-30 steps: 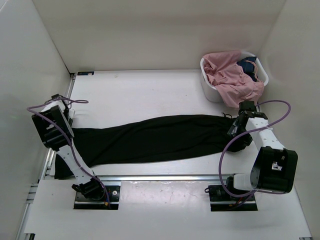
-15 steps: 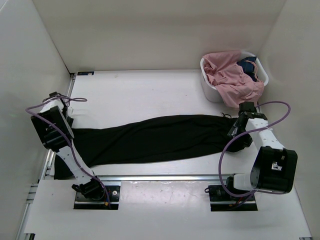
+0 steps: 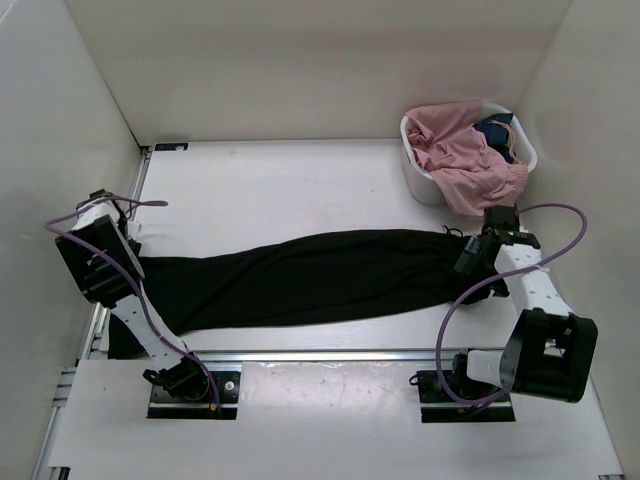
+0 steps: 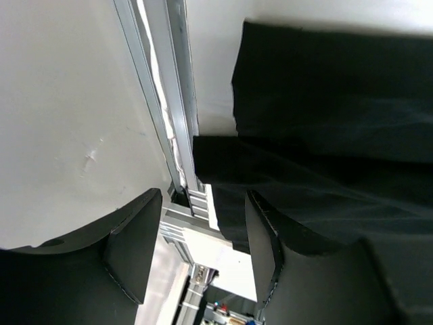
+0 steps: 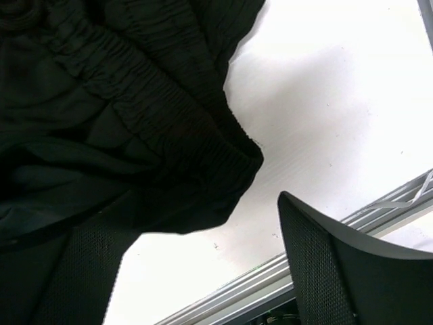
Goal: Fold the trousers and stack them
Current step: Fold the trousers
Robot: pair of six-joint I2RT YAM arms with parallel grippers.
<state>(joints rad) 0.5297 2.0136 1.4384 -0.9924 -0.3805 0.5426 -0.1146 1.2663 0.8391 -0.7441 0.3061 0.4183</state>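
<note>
The trousers point(image 3: 300, 280) lie stretched out along the table point(image 3: 280, 190), with the waistband just past my right gripper point(image 5: 196, 223) and the cuffs beside my left gripper point(image 4: 203, 203). Both pairs of fingers are spread and pinch nothing. I judge the laying-out done and the fold not begun, so next each gripper must pinch its end. From above, my left arm point(image 3: 130, 300) hides the cuff corner. I cannot tell whether cloth touches my right fingers.

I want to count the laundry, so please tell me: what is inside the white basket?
A pink garment fills the white basket and spills over its near rim. A dark blue garment shows behind it. Anything beneath these is covered and cannot be seen.
</note>
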